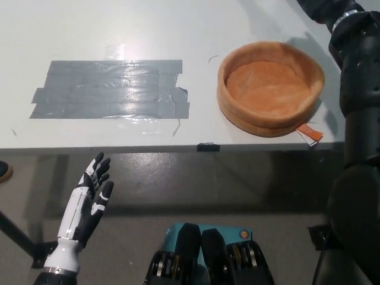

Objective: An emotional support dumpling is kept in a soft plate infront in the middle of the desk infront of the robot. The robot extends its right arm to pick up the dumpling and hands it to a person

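The orange soft plate (233, 113) sits on the white desk at the right, and its inside is bare. No dumpling shows in this view. My black right arm (359, 89) reaches up along the right edge, past the plate. Only the base of my right hand (317, 7) shows at the top edge; the rest is cut off, so what it holds is hidden. My white left hand (89, 205) rests open at the lower left, below the desk's front edge, holding nothing.
A large patch of grey tape strips (110, 89) covers the left half of the white desk (196, 35). A small orange tag (309, 132) sticks out from under the plate's near right side. The desk's front edge (178, 147) runs across the middle.
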